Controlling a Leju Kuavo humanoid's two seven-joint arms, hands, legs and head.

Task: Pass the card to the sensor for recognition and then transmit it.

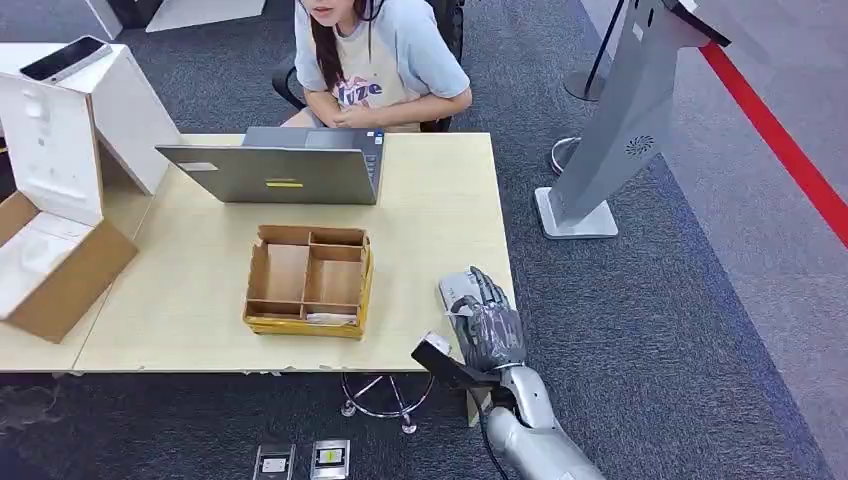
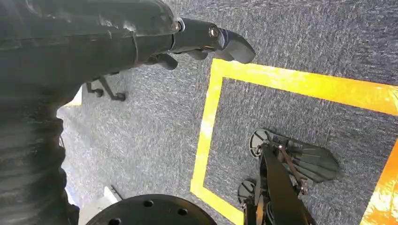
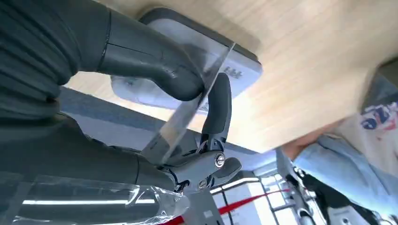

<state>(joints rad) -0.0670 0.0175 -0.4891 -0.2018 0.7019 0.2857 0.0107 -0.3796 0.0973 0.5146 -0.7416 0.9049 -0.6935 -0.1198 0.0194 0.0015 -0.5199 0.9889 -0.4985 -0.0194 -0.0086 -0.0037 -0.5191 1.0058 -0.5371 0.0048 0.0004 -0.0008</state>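
Presently, the recognition step is judged to be in hand: a thin, glossy, translucent card (image 3: 187, 117) is pinched between the thick grey thumb and a darker finger of the right hand (image 1: 490, 325), held edge-on just above the flat, round-cornered grey sensor (image 3: 234, 65) at the near right corner of the pale wood-grain table (image 1: 440, 200). Next, a steady hover is called for until reading, then transfer toward the seated person (image 1: 385, 60) beyond the grey laptop (image 1: 280, 165) and the compartmented cardboard box (image 1: 308, 280). The left hand (image 2: 206, 40) is hung over grey carpet, fingers apparently open and holding nothing.
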